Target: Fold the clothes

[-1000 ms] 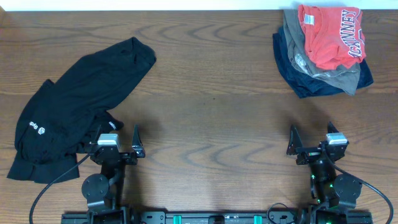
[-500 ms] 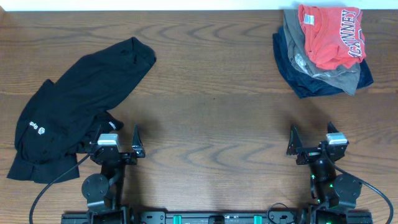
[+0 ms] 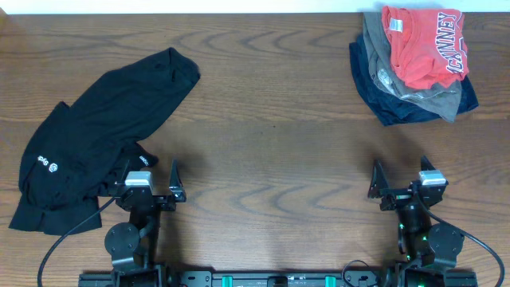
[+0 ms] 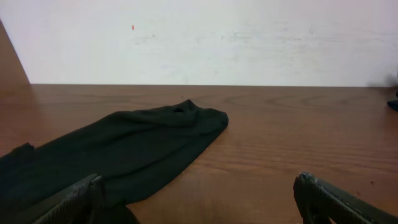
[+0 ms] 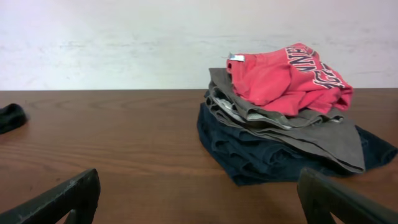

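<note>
The black long-sleeved garment (image 3: 96, 131) lies crumpled on the left of the table, with a small white logo (image 3: 46, 164) near its left edge. It also shows in the left wrist view (image 4: 124, 152). My left gripper (image 3: 151, 177) is open and empty at the near edge, its left finger beside the garment's near hem. In the left wrist view (image 4: 199, 202) both fingers are spread wide. My right gripper (image 3: 401, 178) is open and empty at the near right, far from the garment. A tip of the black garment (image 5: 11, 117) shows at the left of the right wrist view.
A pile of other clothes sits at the back right: a red shirt with white-edged dark lettering (image 3: 422, 44) on top of a grey garment (image 3: 414, 97) and a navy one (image 3: 382, 100). It shows in the right wrist view (image 5: 286, 112). The wooden table (image 3: 271, 135) spans the view.
</note>
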Robot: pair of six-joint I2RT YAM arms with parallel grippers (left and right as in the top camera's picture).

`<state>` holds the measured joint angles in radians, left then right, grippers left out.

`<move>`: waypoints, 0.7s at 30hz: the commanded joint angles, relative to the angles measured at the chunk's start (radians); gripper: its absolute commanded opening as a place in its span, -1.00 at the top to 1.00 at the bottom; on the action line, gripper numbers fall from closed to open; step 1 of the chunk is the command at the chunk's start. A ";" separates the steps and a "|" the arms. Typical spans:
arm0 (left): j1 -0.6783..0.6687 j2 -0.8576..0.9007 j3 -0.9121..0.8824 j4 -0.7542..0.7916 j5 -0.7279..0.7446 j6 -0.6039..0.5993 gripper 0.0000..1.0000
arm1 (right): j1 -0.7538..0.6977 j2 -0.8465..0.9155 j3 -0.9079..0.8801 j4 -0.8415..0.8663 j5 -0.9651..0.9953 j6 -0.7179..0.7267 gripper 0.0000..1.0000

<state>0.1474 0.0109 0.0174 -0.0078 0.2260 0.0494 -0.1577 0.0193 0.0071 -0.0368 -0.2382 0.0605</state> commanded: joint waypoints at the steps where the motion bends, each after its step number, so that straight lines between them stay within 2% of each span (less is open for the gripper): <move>1: -0.003 -0.007 -0.013 -0.040 0.016 -0.009 -0.95 | 0.014 0.000 -0.002 0.002 0.026 0.002 -0.98; 10: -0.003 -0.007 -0.013 -0.040 0.016 -0.009 -0.96 | 0.014 0.000 -0.002 0.005 0.030 0.002 -0.99; 17: -0.003 -0.007 -0.013 -0.039 0.018 -0.011 -0.96 | 0.014 0.000 -0.002 0.079 0.005 0.006 -0.99; 21: -0.003 -0.007 -0.011 -0.013 0.018 -0.075 -0.96 | 0.014 0.000 -0.002 0.110 -0.033 0.006 -0.98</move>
<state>0.1474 0.0109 0.0174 -0.0021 0.2276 0.0250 -0.1577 0.0193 0.0071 0.0669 -0.2432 0.0605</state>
